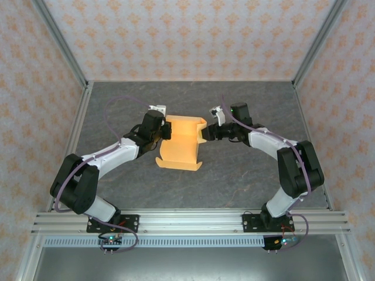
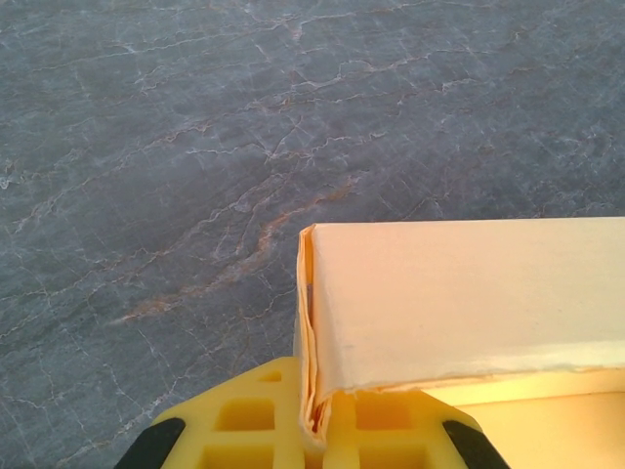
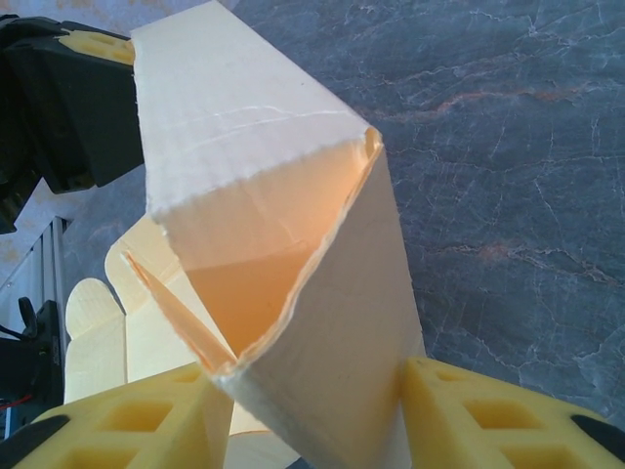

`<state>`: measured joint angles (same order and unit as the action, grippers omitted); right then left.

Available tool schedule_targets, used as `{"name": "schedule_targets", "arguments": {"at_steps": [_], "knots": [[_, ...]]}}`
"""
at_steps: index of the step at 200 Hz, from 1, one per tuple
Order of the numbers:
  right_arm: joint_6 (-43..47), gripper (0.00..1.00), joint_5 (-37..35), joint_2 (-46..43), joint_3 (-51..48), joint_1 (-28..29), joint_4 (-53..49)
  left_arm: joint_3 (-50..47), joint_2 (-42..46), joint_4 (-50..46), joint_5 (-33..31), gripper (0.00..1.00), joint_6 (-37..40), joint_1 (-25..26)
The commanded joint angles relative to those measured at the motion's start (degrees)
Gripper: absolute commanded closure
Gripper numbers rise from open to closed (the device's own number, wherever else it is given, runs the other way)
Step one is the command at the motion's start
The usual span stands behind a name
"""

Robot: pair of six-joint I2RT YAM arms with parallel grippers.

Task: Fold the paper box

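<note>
The left fingers [image 2: 244,415] are pressed together on the left end of the paper box [image 1: 181,145], pinching several layers of card at its corner. From there a folded panel runs away to the right. The box hangs over the middle of the bench [image 1: 246,175], between the 2 arms, with its folded far part lying left to right from 1 set of fingers to the other. Its flat, unfolded flaps trail toward the near edge.

At the right end, the right fingers [image 3: 488,410] stand apart on either side of the open, wedge-shaped mouth of the fold, close against the card. I cannot tell whether they press it or merely flank it. Both arms are about equally near.

I judge the next fold depends on the left pinch anchoring that left-right axis while the right side works the open end.
</note>
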<state>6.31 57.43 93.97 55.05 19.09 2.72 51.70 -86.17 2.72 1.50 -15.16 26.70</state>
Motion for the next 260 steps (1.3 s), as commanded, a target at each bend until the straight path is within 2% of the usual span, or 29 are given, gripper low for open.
{"name": "schedule_targets", "arguments": {"at_steps": [1,30,55,107,140,167,185,228,243,260], "knots": [[-2.17,0.55,-0.21,-1.61,-0.91,0.55,4.71,1.82,1.22,1.16,2.83,1.00,-1.45,0.78],[-6.09,0.61,-3.83,-0.81,0.01,0.74,7.02,1.48,0.76,1.76,3.79,1.00,-0.23,1.14],[-9.33,0.61,-7.07,-0.64,0.30,1.90,8.60,1.90,0.31,1.23,3.72,1.00,0.74,1.26],[-9.79,0.62,-18.08,-1.66,0.51,5.24,5.65,2.70,0.30,0.30,3.60,1.00,0.08,1.57],[-10.07,0.64,-28.64,-2.65,-0.05,7.50,4.74,2.98,0.30,-0.14,3.56,1.00,-0.40,1.83],[-9.69,0.65,-41.77,-3.26,0.56,11.07,2.49,3.08,0.21,-0.25,3.74,1.00,-0.75,1.92],[-10.20,0.68,-50.22,-3.04,1.49,13.33,0.71,3.14,0.38,-0.56,3.54,1.00,-0.85,1.98],[-11.13,0.78,-64.88,-2.43,3.36,17.77,-2.07,3.75,0.31,-1.25,3.12,1.00,-1.06,1.97],[-10.78,0.81,-67.58,-2.14,4.31,19.13,-3.02,3.95,0.16,-1.32,2.97,1.00,-1.10,2.01],[-11.01,0.79,-65.98,-2.04,4.80,19.49,-2.86,4.03,0.05,-1.40,2.90,1.00,-1.10,1.96]]}}
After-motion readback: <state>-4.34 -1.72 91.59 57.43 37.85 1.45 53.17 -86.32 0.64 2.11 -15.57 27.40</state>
